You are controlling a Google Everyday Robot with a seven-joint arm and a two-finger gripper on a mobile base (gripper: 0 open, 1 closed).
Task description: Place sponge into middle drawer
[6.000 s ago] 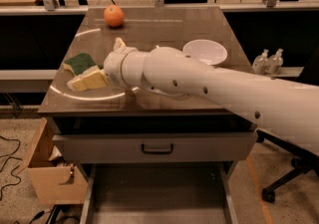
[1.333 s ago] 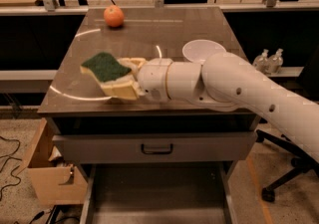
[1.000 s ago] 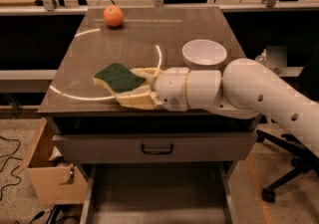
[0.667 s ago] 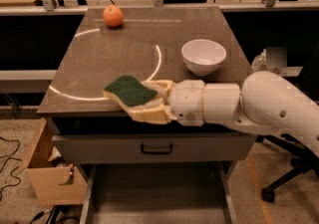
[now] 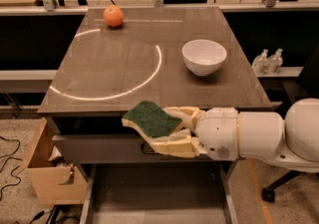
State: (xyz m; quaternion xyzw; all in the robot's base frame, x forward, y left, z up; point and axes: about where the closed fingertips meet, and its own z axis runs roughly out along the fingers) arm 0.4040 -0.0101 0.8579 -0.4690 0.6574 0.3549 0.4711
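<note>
The sponge, dark green on top with a pale yellow body, is held in my gripper, which is shut on it. The gripper and sponge hang in the air just past the front edge of the grey table, in front of the closed grey drawer front. Below them the middle drawer stands pulled out; its dark floor and light side walls show at the bottom of the view. My white arm reaches in from the right.
An orange fruit sits at the table's far left. A white bowl stands at the right. A cardboard box is on the floor at the left. Two small bottles stand on a shelf at the right.
My gripper picked the sponge up from the table's left side and has carried it forward and down, off the table's front edge, to above the open drawer.
</note>
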